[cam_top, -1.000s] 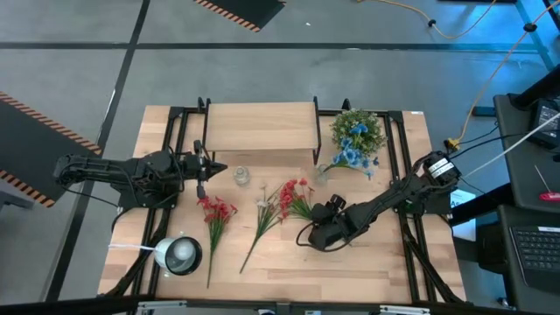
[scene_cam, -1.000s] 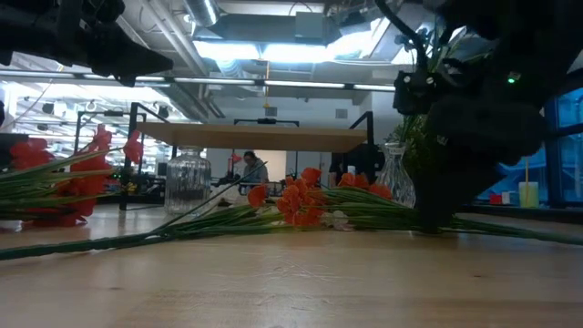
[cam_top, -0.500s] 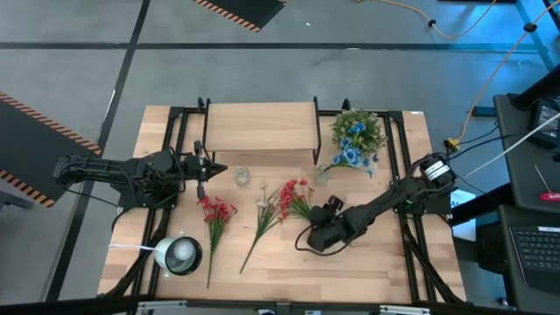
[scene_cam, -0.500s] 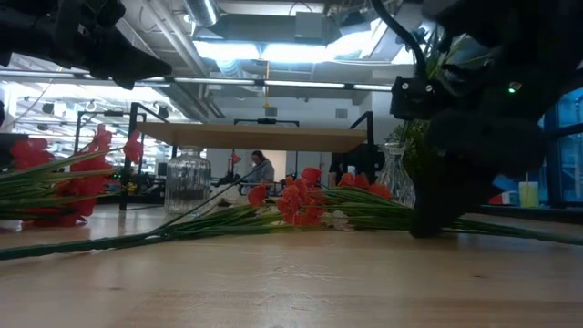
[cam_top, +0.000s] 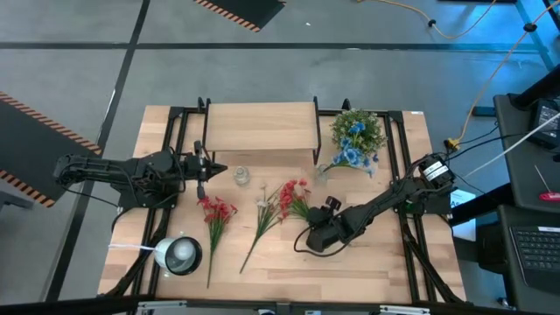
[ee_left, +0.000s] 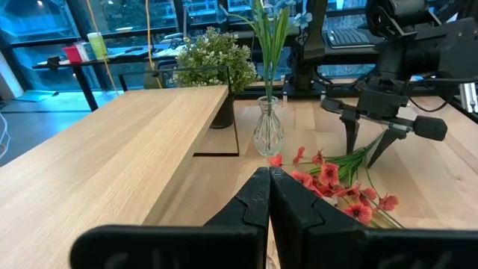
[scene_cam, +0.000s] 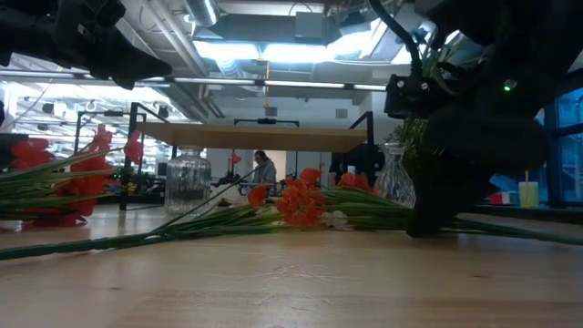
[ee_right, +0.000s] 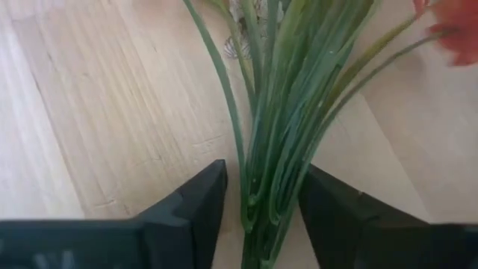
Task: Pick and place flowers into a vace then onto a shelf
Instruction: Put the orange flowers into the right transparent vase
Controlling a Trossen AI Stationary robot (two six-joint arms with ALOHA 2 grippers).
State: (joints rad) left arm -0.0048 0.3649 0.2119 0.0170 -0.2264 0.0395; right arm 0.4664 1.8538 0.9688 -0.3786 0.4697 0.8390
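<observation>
While the blue flower [cam_top: 352, 153] stands in its narrow vase [cam_top: 322, 173], our jar [cam_top: 241, 176] sits empty.
Our right tool [cam_top: 308, 238] straddles red flower stems [ee_right: 276, 149] on the worktop [cam_top: 367, 262], fingers apart; left tool [cam_top: 219, 168] together beside the shelf [cam_top: 258, 127].

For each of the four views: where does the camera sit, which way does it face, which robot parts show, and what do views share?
High: above the table, looking straight down; both arms show, left gripper by the shelf, right gripper at the red flower stems.
Low: at tabletop height, facing the room; the right arm is the dark mass over the stems.
Left wrist: looks past its shut fingers along the shelf.
Right wrist: looks down between its fingers, which straddle green stems.
Shared: left wrist and low both show the glass vase and red blooms.
</observation>
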